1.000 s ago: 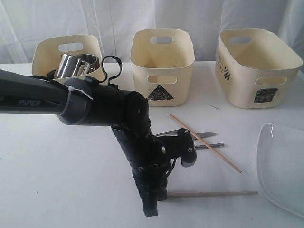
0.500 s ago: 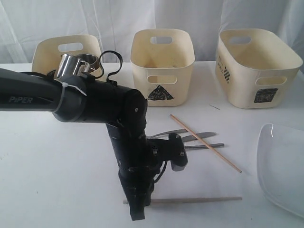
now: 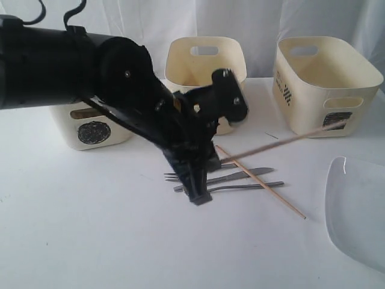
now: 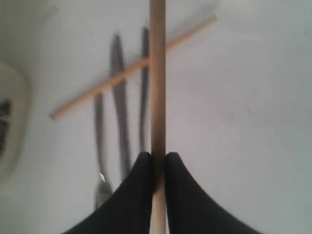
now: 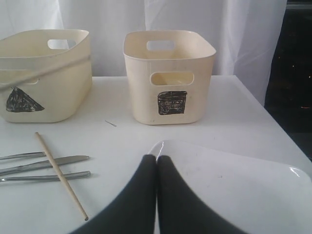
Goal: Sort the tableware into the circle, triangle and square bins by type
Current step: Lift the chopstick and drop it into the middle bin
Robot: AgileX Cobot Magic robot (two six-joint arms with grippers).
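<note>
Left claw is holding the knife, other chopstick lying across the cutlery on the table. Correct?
No. The left claw holds a chopstick, not the knife, as the left wrist view shows. The rest stands.

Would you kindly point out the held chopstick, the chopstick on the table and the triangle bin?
held chopstick [image 3: 289, 140], exterior view, mid-shaft.
chopstick on the table [image 3: 283, 200], exterior view, lower shaft.
triangle bin [image 5: 63, 92], right wrist view, front wall.
</note>
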